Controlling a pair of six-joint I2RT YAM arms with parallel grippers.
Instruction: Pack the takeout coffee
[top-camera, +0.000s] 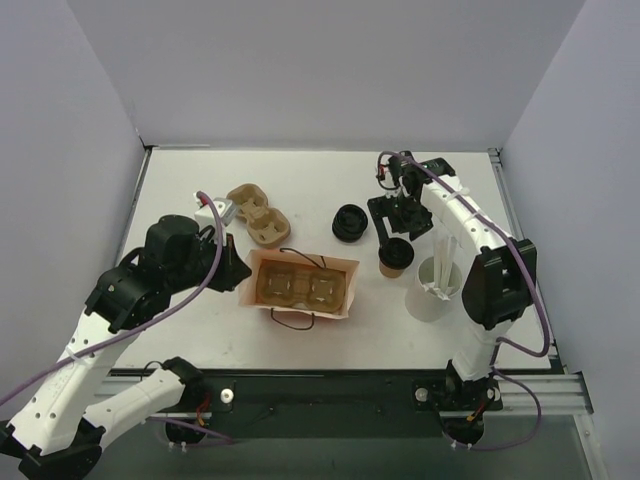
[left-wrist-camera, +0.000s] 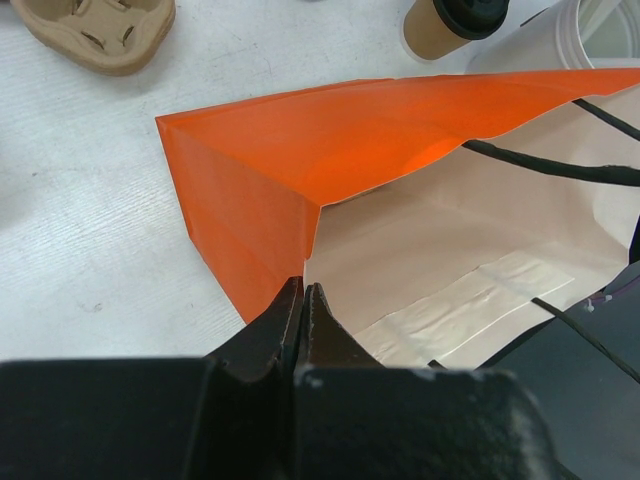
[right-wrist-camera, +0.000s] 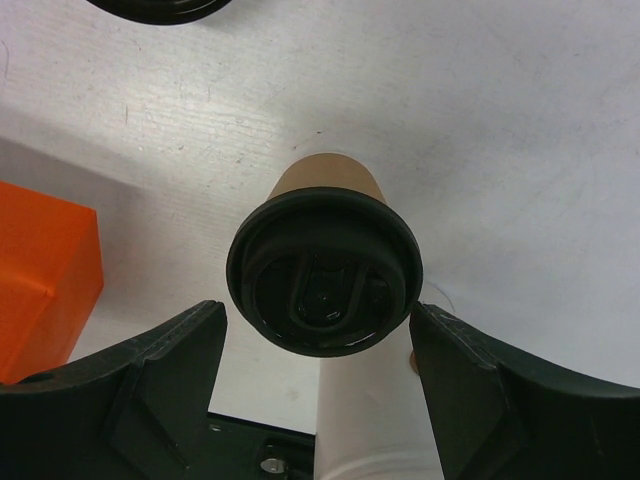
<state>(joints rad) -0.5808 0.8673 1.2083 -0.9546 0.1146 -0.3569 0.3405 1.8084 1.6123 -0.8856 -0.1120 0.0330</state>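
The takeout coffee (top-camera: 395, 257), a small tan cup with a black lid, stands upright on the table right of the orange bag (top-camera: 347, 288). My right gripper (top-camera: 394, 243) is open just above it. In the right wrist view the lid (right-wrist-camera: 323, 270) sits between the spread fingers (right-wrist-camera: 170, 370), which do not touch it. My left gripper (top-camera: 240, 272) is shut on the left rim of the open bag; its jaws (left-wrist-camera: 303, 300) pinch the paper edge. The bag (left-wrist-camera: 300, 150) stands open, and a cardboard carrier (top-camera: 298, 288) lies inside. The cup also shows in the left wrist view (left-wrist-camera: 440, 25).
A tall white cylinder cup (top-camera: 435, 290) holding sticks stands close to the coffee's right. A stack of black lids (top-camera: 350, 222) sits behind the bag. A cardboard carrier (top-camera: 258, 213) and a small white object (top-camera: 216, 209) lie at the back left.
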